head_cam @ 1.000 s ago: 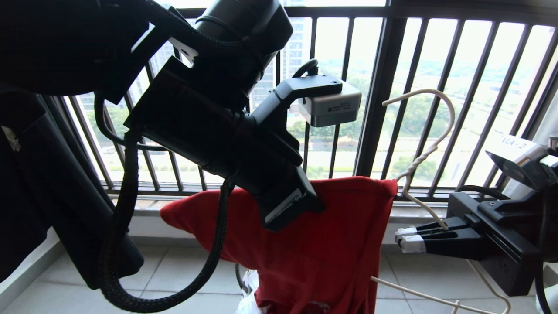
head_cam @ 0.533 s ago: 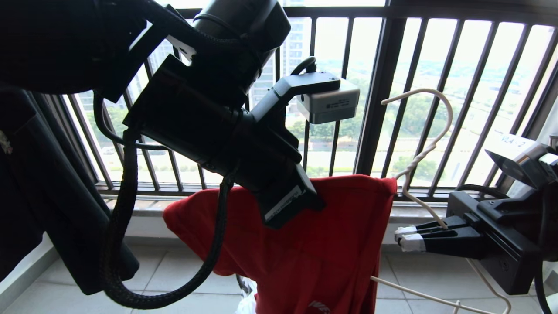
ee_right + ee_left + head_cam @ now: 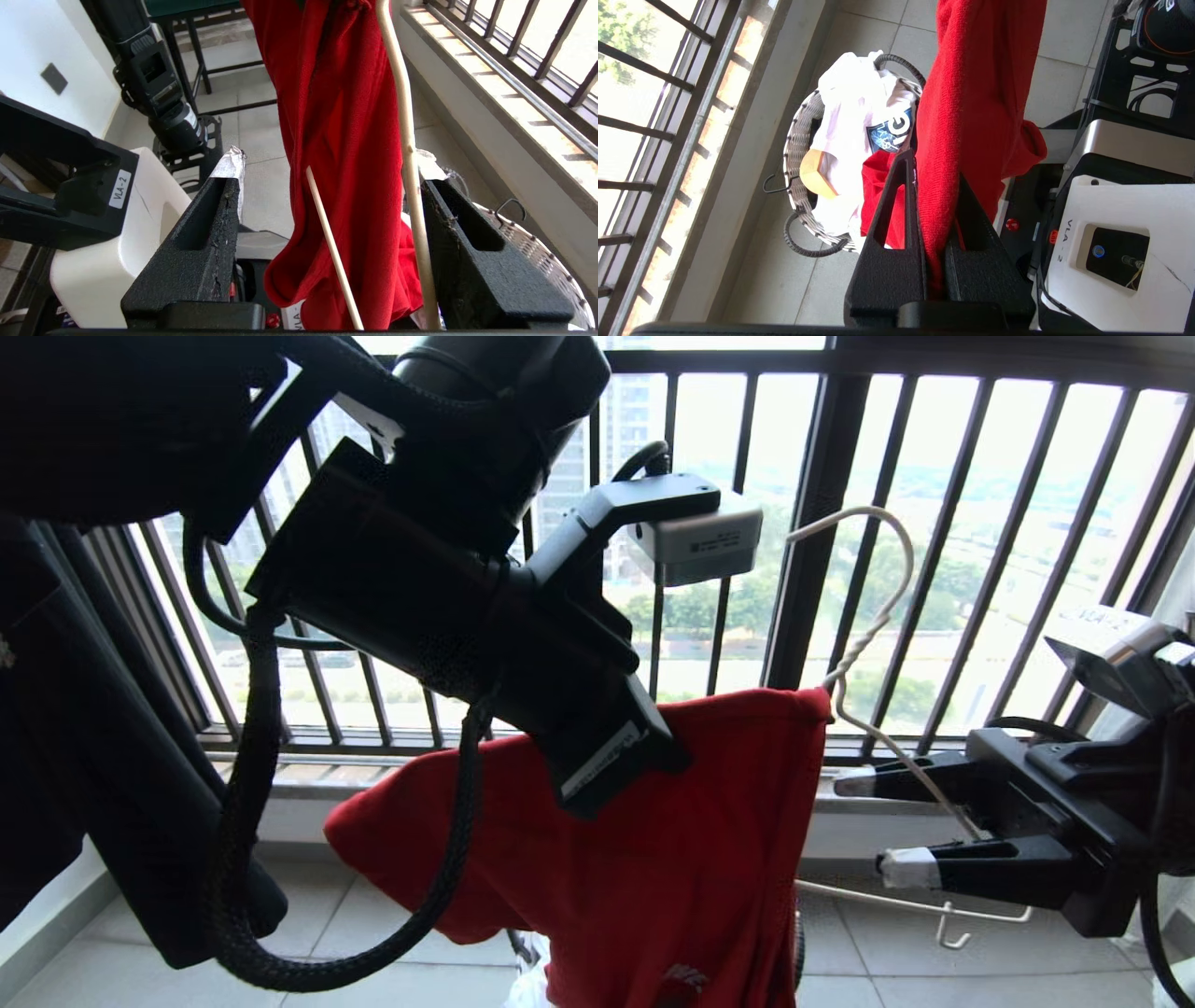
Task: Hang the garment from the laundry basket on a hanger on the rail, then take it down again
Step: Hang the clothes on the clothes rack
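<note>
Head view: the left gripper (image 3: 644,761) clamps the top edge of the red short-sleeved T-shirt (image 3: 672,859), which hangs in front of the black railing with vertical bars (image 3: 822,523). The thin off-white wire hanger (image 3: 873,616) stands at the shirt's right edge, its hook uppermost. The right gripper (image 3: 882,826) has its fingers spread, with the hanger wire passing between them.

Left wrist view: the left gripper (image 3: 936,186) is closed on a fold of the red T-shirt (image 3: 976,93). Below lies the small round laundry basket (image 3: 796,154), containing a white shirt with a dark-blue print (image 3: 859,116).

Right wrist view: the right gripper (image 3: 329,170) is open. The hanger (image 3: 406,140) lies against one finger; the T-shirt (image 3: 341,116) hangs between the fingers.
</note>
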